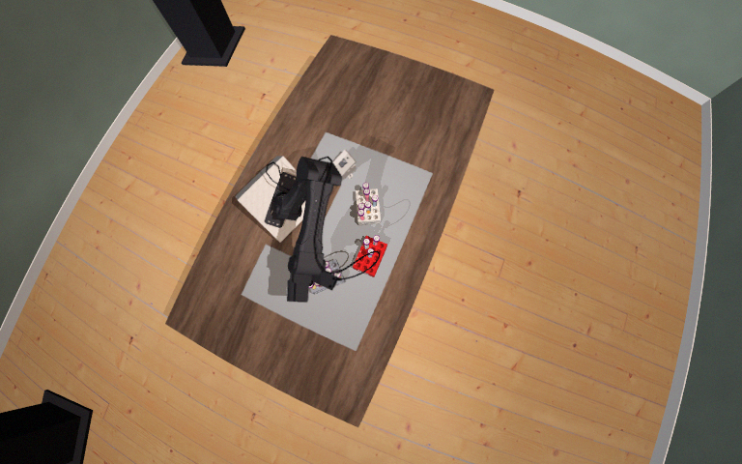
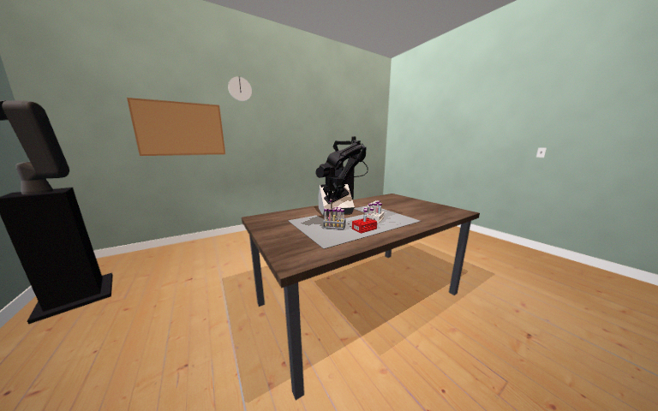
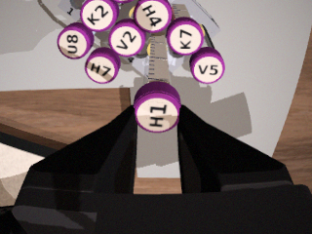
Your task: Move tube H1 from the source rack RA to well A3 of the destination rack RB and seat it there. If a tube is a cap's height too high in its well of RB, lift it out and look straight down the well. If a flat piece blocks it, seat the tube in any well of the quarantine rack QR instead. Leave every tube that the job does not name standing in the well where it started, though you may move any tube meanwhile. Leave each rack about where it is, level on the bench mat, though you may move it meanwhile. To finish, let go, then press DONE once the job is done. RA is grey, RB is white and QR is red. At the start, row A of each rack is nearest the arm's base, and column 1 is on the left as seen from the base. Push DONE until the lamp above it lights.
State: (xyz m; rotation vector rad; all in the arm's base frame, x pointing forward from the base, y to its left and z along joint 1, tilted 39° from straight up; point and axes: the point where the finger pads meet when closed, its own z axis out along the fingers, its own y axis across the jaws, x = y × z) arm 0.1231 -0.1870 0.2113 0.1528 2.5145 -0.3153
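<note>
In the wrist view my gripper (image 3: 157, 115) is shut on tube H1 (image 3: 156, 108), a purple-capped tube held between the two black fingers. It sits above and in front of the grey rack RA (image 3: 152, 58), whose other tubes K2, U5, H4, K7, V2, U8, H7 and V5 stand in their wells. In the overhead view the gripper (image 1: 323, 281) is over rack RA at the near end of the mat. The white rack RB (image 1: 363, 201) holds several tubes. The red rack QR (image 1: 373, 256) lies between them.
A small white box (image 1: 342, 159) sits at the mat's far corner by the arm's base (image 1: 283, 201). Black cables loop over the mat near QR. In the side view the racks (image 2: 353, 219) stand close together on the grey mat.
</note>
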